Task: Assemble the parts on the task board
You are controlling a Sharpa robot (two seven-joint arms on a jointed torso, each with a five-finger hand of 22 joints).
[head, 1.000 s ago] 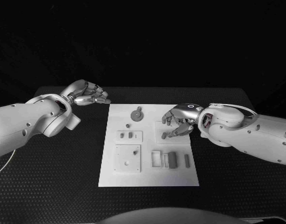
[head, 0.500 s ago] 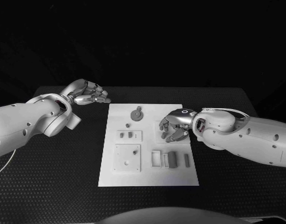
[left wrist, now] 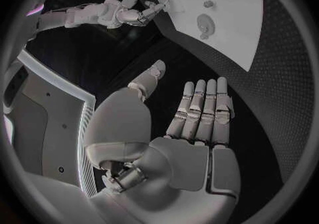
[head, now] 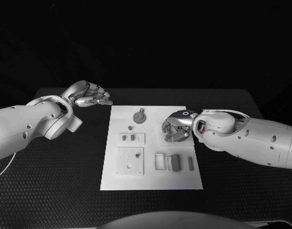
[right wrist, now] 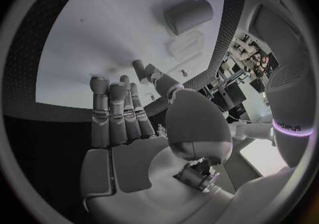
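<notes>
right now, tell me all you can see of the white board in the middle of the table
The task board is a flat white rectangular plate lying on the black table, long side running away from the robot. It carries small grey parts: a round piece at the far end, raised squares with slots, and bars nearer the robot. The right hand hangs over its far right part; whether it touches is unclear.

One white task board lies at the centre of the head view. On it sit one round grey part near the top, two grey parts and two white frames at lower right, and two small grey parts left of centre.
</notes>
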